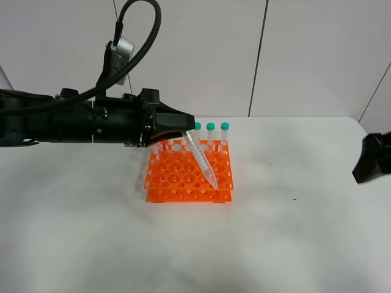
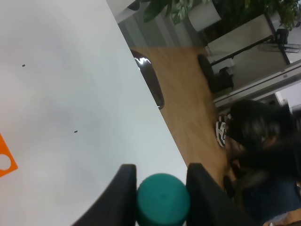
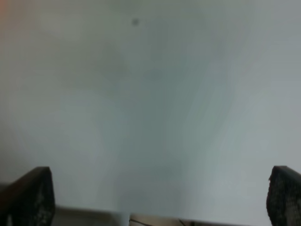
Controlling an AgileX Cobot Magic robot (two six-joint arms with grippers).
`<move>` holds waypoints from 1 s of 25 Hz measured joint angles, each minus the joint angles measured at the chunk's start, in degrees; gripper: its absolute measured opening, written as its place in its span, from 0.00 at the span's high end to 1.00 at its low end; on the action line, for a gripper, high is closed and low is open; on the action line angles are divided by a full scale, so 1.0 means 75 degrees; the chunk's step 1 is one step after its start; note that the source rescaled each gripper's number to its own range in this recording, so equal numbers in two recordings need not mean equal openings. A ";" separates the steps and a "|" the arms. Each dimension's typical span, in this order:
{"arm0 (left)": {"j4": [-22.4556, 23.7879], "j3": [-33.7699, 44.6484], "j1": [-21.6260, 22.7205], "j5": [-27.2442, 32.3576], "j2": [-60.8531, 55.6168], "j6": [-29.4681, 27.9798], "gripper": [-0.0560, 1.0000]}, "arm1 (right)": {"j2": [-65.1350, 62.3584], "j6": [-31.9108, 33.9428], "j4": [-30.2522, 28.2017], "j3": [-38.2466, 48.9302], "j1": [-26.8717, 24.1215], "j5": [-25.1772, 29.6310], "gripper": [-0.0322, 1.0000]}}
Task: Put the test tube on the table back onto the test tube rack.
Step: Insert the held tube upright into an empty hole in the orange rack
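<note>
My left gripper (image 1: 184, 132) is shut on the teal-capped end of the test tube (image 1: 202, 160). The clear tube slants down to the right, its pointed tip just above the front right holes of the orange test tube rack (image 1: 164, 178). In the left wrist view the teal cap (image 2: 163, 198) sits between the two black fingers (image 2: 123, 190), and a corner of the rack (image 2: 5, 159) shows at the edge. Three other teal-capped tubes (image 1: 211, 132) stand upright in the rack's back row. My right gripper (image 3: 157, 202) is open and empty over the white table (image 3: 150, 94).
The rack stands near the middle of the white table (image 1: 293, 232). My right arm (image 1: 372, 160) hovers at the table's right edge. In the left wrist view the floor beyond the table edge holds a person (image 2: 263, 155) and dark equipment (image 2: 218, 75).
</note>
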 joint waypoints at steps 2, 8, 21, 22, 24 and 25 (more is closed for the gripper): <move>0.0000 0.0000 0.0000 0.0000 0.0000 0.0000 0.94 | -0.0949 -0.0109 0.0032 0.0835 0.0000 0.0000 0.00; 0.0000 0.0000 0.0000 0.0000 0.0000 0.0000 0.94 | -0.3993 -0.0361 0.0140 0.3346 0.0000 -0.0994 0.00; 0.0000 0.0000 0.0000 0.0060 0.0000 0.0000 0.94 | -0.7900 -0.0328 0.0141 0.3661 0.0008 -0.1371 0.00; 0.0000 0.0000 0.0000 0.0080 0.0000 0.0000 0.94 | -0.8072 -0.0326 0.0141 0.3667 0.0025 -0.1371 0.00; 0.0000 0.0000 0.0000 0.0115 0.0000 0.0000 0.94 | -0.8387 -0.0326 0.0159 0.3667 0.0043 -0.1371 0.00; 0.0000 0.0000 0.0000 0.0133 0.0000 0.0000 0.94 | -0.8435 -0.0326 0.0166 0.3667 0.0057 -0.1371 0.00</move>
